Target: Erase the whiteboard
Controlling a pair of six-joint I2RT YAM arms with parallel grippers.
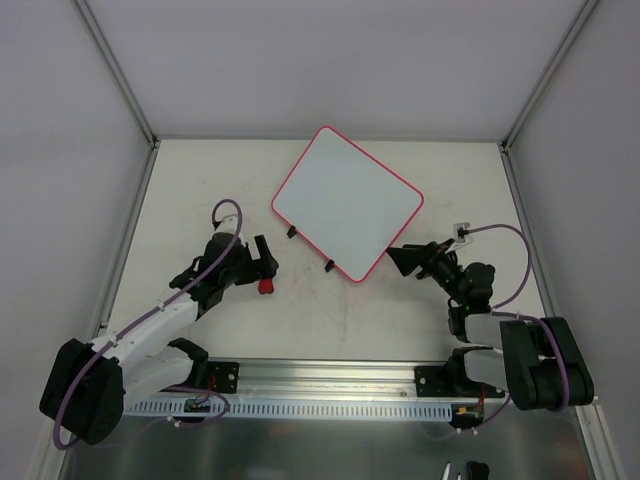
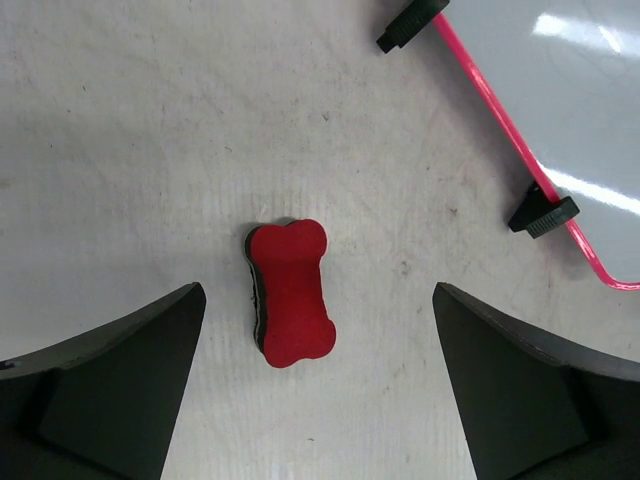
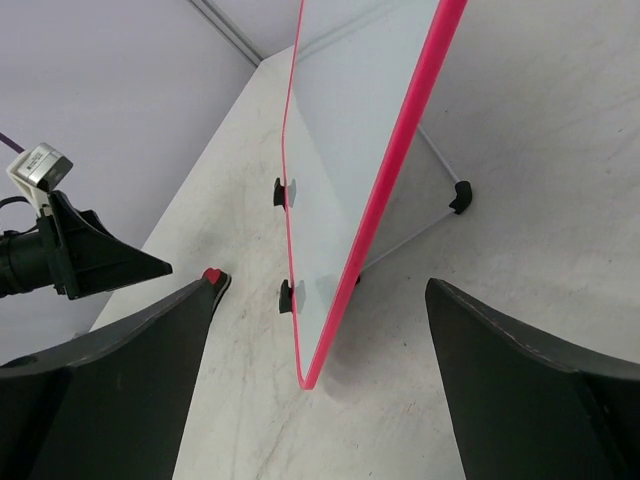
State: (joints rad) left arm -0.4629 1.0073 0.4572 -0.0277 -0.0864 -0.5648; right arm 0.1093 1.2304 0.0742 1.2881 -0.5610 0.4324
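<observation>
The whiteboard [image 1: 346, 203] stands in the middle of the table, white with a pink-red rim and no writing that I can see. It has two black clips [image 2: 543, 212] on its near-left edge. The small red bone-shaped eraser [image 2: 290, 292] lies flat on the table, also seen from above [image 1: 266, 287]. My left gripper [image 2: 318, 300] is open and empty, its fingers either side of the eraser without touching it. My right gripper [image 3: 322, 290] is open and empty, with the board's near corner [image 3: 310, 375] between its fingers, apart from both.
In the right wrist view the whiteboard [image 3: 350, 150] is tilted up on a thin wire stand with a black foot [image 3: 460, 195]. Grey enclosure walls [image 1: 60, 150] bound the table. The arm bases stand on a metal rail [image 1: 320, 385] at the near edge.
</observation>
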